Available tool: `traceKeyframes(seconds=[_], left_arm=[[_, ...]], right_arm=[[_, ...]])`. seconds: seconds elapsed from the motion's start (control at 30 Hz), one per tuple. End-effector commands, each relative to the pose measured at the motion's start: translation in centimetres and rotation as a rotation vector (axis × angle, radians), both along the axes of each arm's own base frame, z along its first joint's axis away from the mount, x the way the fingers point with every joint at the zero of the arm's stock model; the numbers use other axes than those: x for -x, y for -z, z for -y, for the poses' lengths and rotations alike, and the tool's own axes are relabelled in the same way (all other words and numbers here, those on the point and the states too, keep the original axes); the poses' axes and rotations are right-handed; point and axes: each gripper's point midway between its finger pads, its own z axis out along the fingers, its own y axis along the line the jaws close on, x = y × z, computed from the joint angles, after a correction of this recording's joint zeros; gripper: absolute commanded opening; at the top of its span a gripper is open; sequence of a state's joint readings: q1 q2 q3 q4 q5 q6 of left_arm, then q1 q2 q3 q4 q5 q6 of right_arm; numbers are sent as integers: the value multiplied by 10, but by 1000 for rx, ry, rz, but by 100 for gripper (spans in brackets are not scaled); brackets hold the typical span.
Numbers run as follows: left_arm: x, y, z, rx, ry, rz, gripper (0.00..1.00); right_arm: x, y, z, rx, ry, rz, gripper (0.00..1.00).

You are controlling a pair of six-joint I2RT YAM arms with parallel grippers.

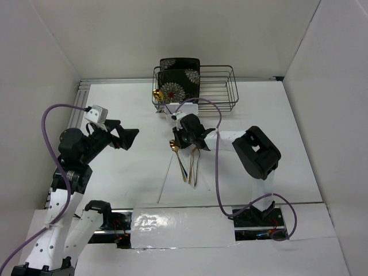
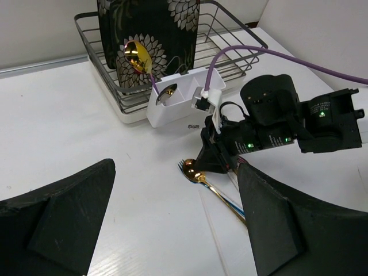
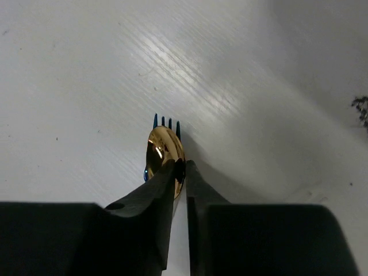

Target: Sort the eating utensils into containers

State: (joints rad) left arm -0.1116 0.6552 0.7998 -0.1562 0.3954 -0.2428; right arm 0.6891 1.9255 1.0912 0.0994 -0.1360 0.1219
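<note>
A gold spoon (image 3: 163, 154) lies on the white table on top of a small blue fork (image 3: 165, 121). My right gripper (image 3: 183, 168) is down on them with its fingers closed on the spoon's bowl edge, at the table's middle in the top view (image 1: 179, 141). More slim utensils (image 1: 194, 168) lie beside them, and a pale chopstick (image 2: 214, 231) rests on the table. The white caddy (image 2: 183, 99) stands in front of the wire rack and holds another gold spoon (image 2: 137, 54). My left gripper (image 2: 172, 230) is open and empty, hovering left of the pile (image 1: 130, 138).
A black wire dish rack (image 2: 244, 53) with black floral plates (image 2: 156, 26) stands at the back, right behind the caddy. A purple cable (image 1: 217, 167) loops from the right arm across the table. White walls enclose the table's sides.
</note>
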Motion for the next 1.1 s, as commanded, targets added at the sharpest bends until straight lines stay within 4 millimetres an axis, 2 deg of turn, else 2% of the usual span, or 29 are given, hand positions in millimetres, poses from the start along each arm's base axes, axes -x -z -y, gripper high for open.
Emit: traceKeyframes(seconds=[0.0, 0.1, 0.13, 0.17, 0.27, 0.3, 0.33, 0.37, 0.4, 0.43, 0.5, 0.53, 0.57, 0.6, 0.63, 0.67, 0.8, 0.9, 1.07], left_arm=[[1, -7, 4, 21, 22, 12, 100], [0, 8, 5, 25, 28, -30, 100], [1, 15, 6, 26, 30, -46, 100], [2, 14, 6, 26, 32, -44, 100], [10, 44, 16, -1, 120, -92, 99], [16, 58, 24, -41, 202, -101, 98], [20, 60, 31, -32, 254, -114, 98], [25, 68, 36, -39, 307, -145, 96], [34, 69, 45, -39, 392, -157, 96], [33, 77, 49, -29, 431, -213, 93], [40, 78, 59, -14, 527, -233, 91], [37, 85, 61, -7, 543, -263, 91], [36, 82, 62, -5, 550, -247, 91], [35, 83, 62, -5, 547, -246, 91], [34, 86, 63, -2, 549, -249, 91], [33, 84, 65, -2, 571, -238, 90], [33, 77, 73, 4, 642, -225, 89], [32, 77, 79, -5, 678, -231, 87], [32, 78, 84, -15, 713, -233, 81]], right_arm=[[-9, -6, -9, -17, -14, 41, 17], [-7, -11, -7, -24, -17, 38, 1], [-2, -7, -7, -20, -27, 27, 0], [-1, -11, -7, -22, -27, 26, 0], [12, -24, -1, -32, -27, 41, 0], [20, -51, -5, -90, -59, 74, 0], [20, -51, -5, -91, -60, 74, 0], [28, -70, -8, -135, -97, 87, 0], [35, -78, -10, -154, -125, 92, 0], [44, -102, -17, -206, -176, 120, 0], [56, -127, -24, -253, -228, 152, 0], [61, -136, -26, -270, -249, 166, 0], [67, -145, -29, -287, -266, 176, 0], [75, -166, -34, -322, -293, 209, 0], [81, -171, -36, -326, -309, 213, 0], [89, -184, -40, -349, -333, 225, 0], [103, -217, -48, -408, -392, 267, 0], [110, -219, -50, -397, -416, 274, 0], [112, -236, -51, -422, -429, 300, 0]])
